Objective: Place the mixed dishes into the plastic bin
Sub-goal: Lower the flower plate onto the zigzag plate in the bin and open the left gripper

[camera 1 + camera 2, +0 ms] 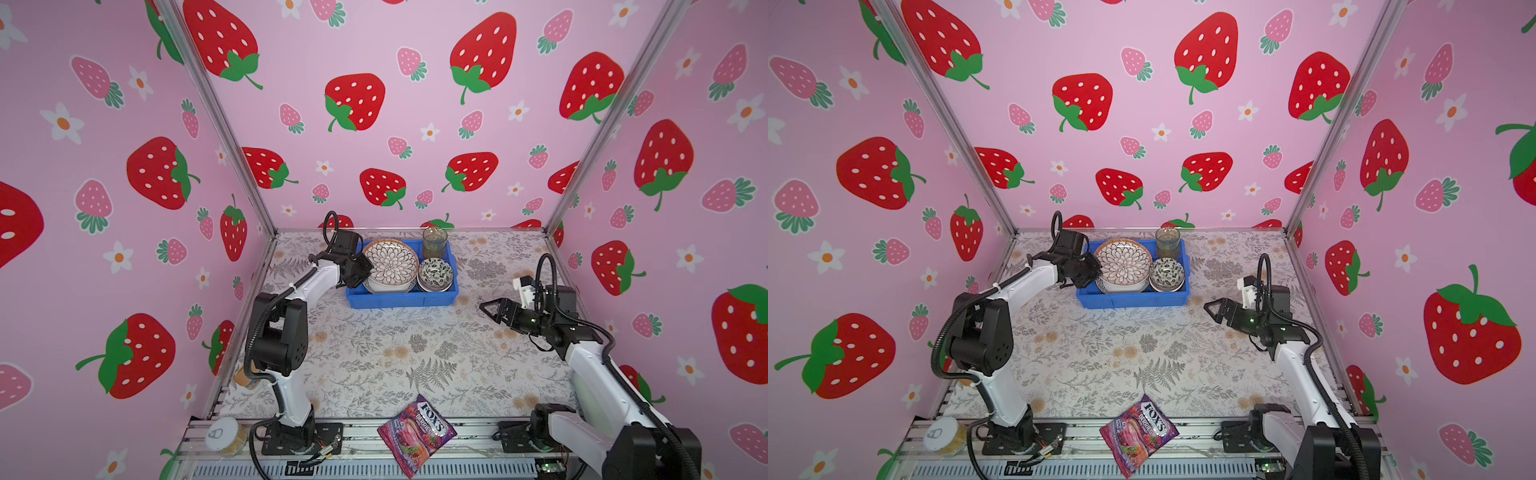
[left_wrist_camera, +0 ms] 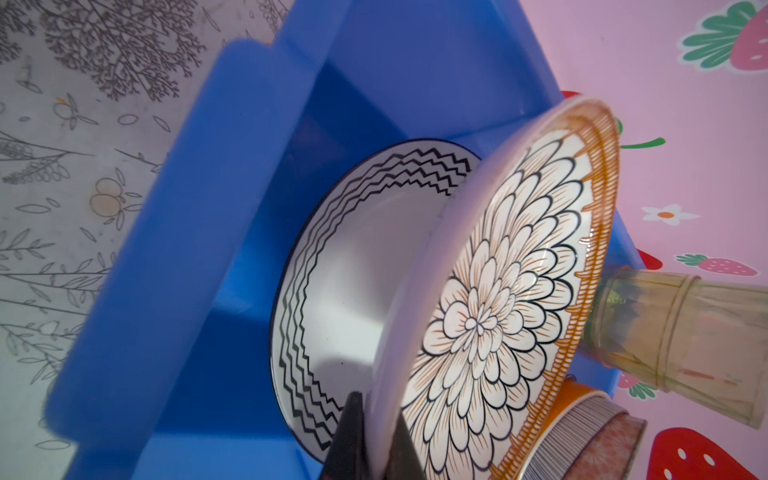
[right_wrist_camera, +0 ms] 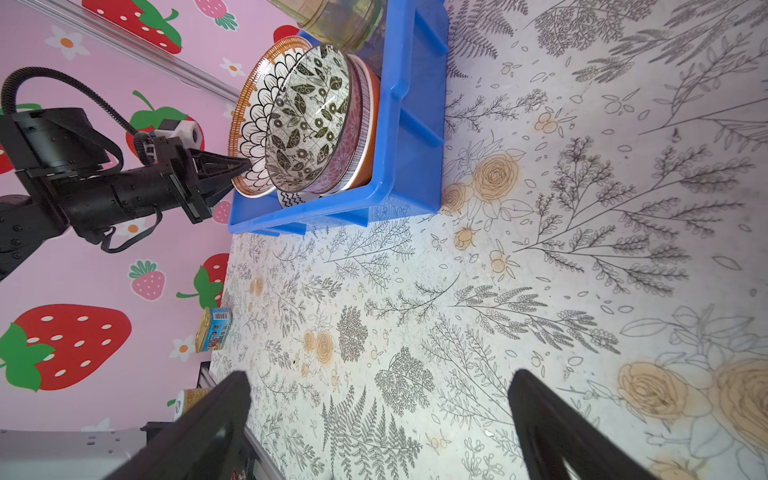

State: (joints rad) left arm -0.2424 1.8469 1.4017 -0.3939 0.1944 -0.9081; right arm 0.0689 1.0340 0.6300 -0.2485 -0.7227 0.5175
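The blue plastic bin (image 1: 401,298) stands at the back middle of the table. My left gripper (image 1: 365,268) is shut on the left rim of the petal-patterned plate (image 1: 390,262), one finger on each face of the rim (image 2: 378,419). That plate (image 2: 498,311) sits tilted above the zigzag-rimmed plate (image 2: 353,270) inside the bin (image 2: 166,291). A leaf-patterned bowl (image 1: 435,272) tops a stack of small bowls at the bin's right end. Tinted glasses (image 1: 434,242) stand nested behind them. My right gripper (image 1: 488,309) hovers open over the table, right of the bin, with nothing between its fingers (image 3: 380,399).
A purple FOX'S candy bag (image 1: 417,432) lies at the front edge. A white-lidded jar (image 1: 224,434) sits on the front left rail. A small tin (image 3: 214,334) stands by the left wall. Strawberry-print walls close in three sides.
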